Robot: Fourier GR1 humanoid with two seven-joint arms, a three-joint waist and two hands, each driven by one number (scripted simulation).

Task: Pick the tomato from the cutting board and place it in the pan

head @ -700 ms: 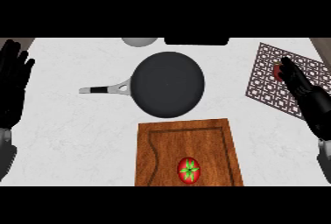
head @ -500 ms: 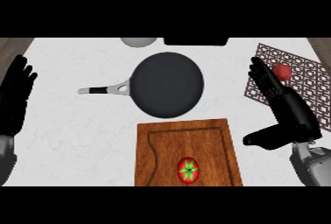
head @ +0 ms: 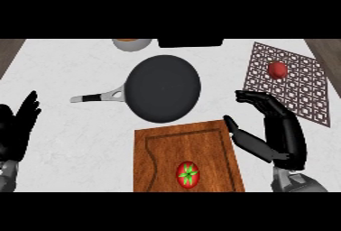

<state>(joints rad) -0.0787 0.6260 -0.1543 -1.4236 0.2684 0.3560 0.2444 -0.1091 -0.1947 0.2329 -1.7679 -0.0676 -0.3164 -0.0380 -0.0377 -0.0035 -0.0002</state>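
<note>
The tomato (head: 188, 174) lies on the board (head: 160, 149), low in the frame and a little right of center, its green star of leaves facing up. The board is brown wood with a groove running round inside its edge, and it fills the lower middle of the view. Above it, with its rim just at the board's top edge, sits the dark pan (head: 163, 88), its grey handle pointing to the left. My right hand (head: 269, 131) hangs at the right of the frame, just beside the board's right edge and above the tomato's level; it is wide open, fingers curving up and leftward, thumb stretched toward the board's upper right corner, holding nothing. My left hand (head: 16, 131) rests at the left edge, open, fingers up. In the upper right lies a brown lattice mat (head: 300, 97) with a red fruit (head: 278, 69) on it. At the top edge are a bowl (head: 131, 43) and a dark box (head: 190, 43).
</note>
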